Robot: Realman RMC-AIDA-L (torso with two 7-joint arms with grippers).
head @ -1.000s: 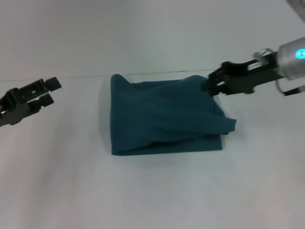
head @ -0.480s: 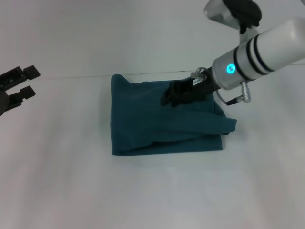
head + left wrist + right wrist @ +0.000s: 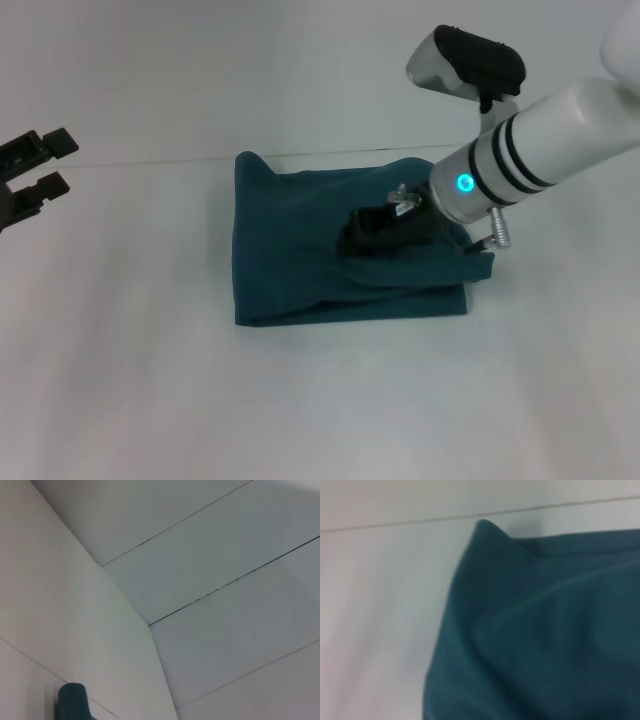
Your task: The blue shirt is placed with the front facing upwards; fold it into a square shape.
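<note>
1. Right hand sits low over the middle of the blue shirt; finger state cannot be told.
2. Left hand hangs well off to the left, fingers apart, holding nothing.
3. Shirt lies folded into a rough square on the white desk.

The right end effector, which a second ago sits at the far right corner of the blue shirt, now reaches in over the middle of the folded cloth, the white forearm slanting down across the shirt's right side. Over the last half second it drops a little lower toward the fabric. The left end effector draws back toward the left edge of the head view, rising slightly.
</note>
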